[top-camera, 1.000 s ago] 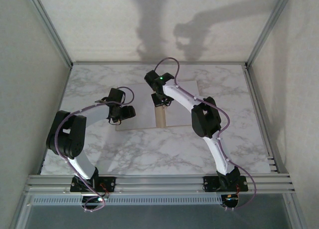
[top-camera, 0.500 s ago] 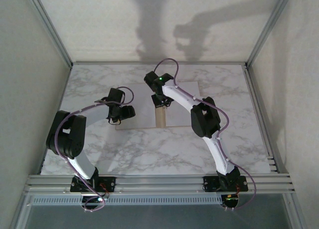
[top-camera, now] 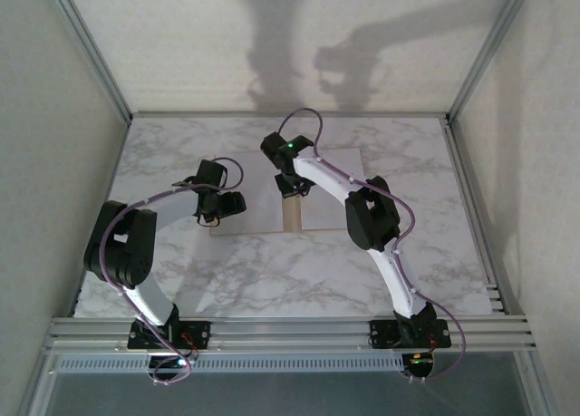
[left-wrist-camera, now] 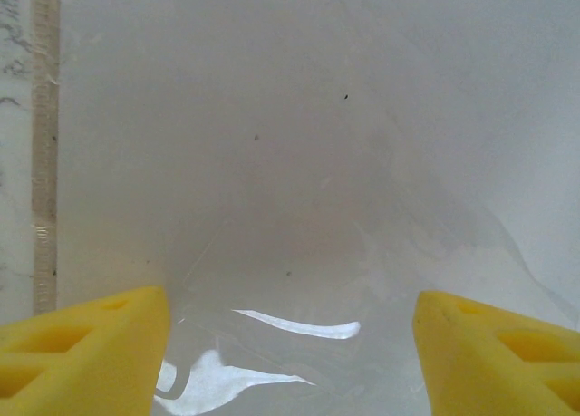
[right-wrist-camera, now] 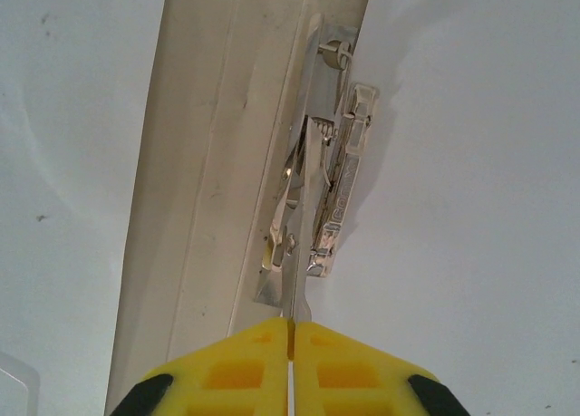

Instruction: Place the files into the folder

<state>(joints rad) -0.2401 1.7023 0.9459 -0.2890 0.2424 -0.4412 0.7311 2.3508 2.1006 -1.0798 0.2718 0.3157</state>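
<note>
The tan folder [top-camera: 292,217] lies open at the table's middle, its spine [right-wrist-camera: 204,162] running away from me. White files [top-camera: 324,218] cover its right half [right-wrist-camera: 471,208], and a white sheet [left-wrist-camera: 272,117] under glossy clear film covers the left half. My right gripper [top-camera: 292,188] is over the spine, its yellow fingers [right-wrist-camera: 292,343] shut on the thin lever of the metal clip [right-wrist-camera: 317,208]. My left gripper [top-camera: 222,209] hovers just above the left sheet, open [left-wrist-camera: 290,353], with nothing between its fingers.
The folder's tan left edge [left-wrist-camera: 45,162] borders the marble tabletop [top-camera: 272,280]. Aluminium rails [top-camera: 290,330] run along the near edge, and white walls enclose the back and sides. Bare marble stretches in front of the folder.
My right gripper has shifted slightly toward the near side along the spine, still shut on the clip lever. The left arm has not moved.
</note>
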